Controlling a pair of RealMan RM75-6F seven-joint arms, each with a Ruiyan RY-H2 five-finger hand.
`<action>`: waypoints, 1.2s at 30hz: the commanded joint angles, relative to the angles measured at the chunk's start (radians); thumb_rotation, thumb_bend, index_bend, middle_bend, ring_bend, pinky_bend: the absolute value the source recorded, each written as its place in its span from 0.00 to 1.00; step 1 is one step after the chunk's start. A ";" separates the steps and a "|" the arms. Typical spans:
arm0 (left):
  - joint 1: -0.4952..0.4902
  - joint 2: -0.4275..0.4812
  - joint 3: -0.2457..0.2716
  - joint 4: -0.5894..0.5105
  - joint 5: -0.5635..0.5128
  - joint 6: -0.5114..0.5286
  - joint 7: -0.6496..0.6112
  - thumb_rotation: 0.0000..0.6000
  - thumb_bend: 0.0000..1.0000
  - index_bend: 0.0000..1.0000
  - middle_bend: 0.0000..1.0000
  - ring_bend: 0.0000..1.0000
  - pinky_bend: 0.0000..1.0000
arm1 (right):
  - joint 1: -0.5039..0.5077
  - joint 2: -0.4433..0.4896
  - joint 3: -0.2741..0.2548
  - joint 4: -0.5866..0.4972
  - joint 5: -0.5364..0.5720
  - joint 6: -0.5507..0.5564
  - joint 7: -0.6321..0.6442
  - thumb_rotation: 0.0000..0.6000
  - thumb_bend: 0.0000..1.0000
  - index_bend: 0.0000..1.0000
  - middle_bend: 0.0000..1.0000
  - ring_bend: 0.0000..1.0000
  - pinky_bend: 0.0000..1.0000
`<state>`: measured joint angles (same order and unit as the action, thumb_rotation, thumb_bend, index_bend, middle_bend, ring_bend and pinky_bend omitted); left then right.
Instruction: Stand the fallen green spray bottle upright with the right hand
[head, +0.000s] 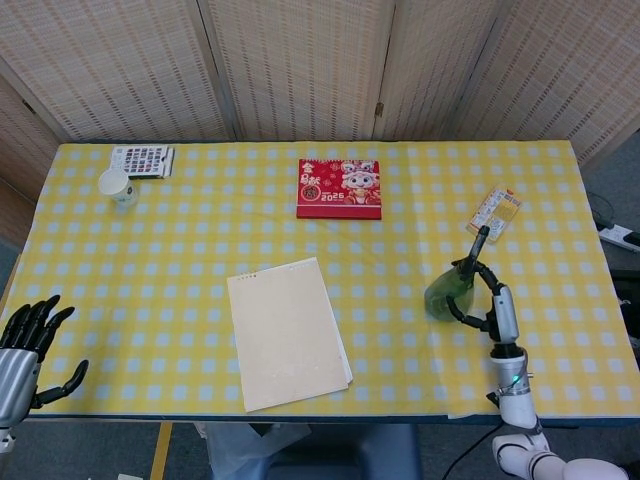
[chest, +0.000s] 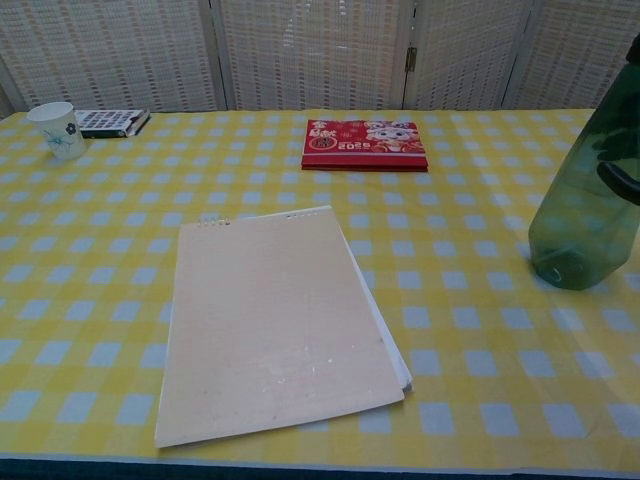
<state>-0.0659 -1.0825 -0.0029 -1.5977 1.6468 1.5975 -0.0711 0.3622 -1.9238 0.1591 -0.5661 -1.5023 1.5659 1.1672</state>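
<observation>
The green spray bottle (head: 450, 288) stands on its base at the right of the yellow checked table (head: 200, 240), leaning with its black nozzle (head: 481, 236) toward the right. My right hand (head: 492, 306) grips its body from the right side, dark fingers (head: 462, 310) curled round it. In the chest view the bottle (chest: 585, 215) fills the right edge, its top cut off, with one finger (chest: 622, 182) across it. My left hand (head: 26, 346) hangs open off the table's front left corner, holding nothing.
A beige notepad (head: 288, 331) lies mid-table at the front. A red calendar (head: 339, 188) sits at the back centre, an orange packet (head: 495, 213) just beyond the bottle. A white cup (head: 117, 186) and a small patterned box (head: 141, 160) stand at the back left.
</observation>
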 joint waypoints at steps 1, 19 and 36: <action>0.001 0.000 0.001 0.000 0.005 0.004 0.001 0.24 0.38 0.15 0.07 0.03 0.00 | -0.003 0.002 0.001 0.005 0.001 0.003 0.003 1.00 0.37 0.23 0.29 0.28 0.21; 0.003 -0.002 0.002 0.001 0.013 0.010 0.008 0.24 0.38 0.14 0.07 0.03 0.00 | -0.079 0.083 -0.011 -0.039 -0.007 0.090 0.033 1.00 0.37 0.13 0.23 0.22 0.13; 0.004 -0.015 -0.007 0.004 -0.010 0.003 0.041 0.24 0.38 0.12 0.02 0.03 0.00 | -0.268 0.350 -0.077 -0.226 -0.078 0.334 -0.385 1.00 0.37 0.15 0.14 0.10 0.00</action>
<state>-0.0619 -1.0966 -0.0095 -1.5939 1.6378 1.6022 -0.0326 0.1614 -1.6831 0.1227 -0.7043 -1.5482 1.8585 1.0195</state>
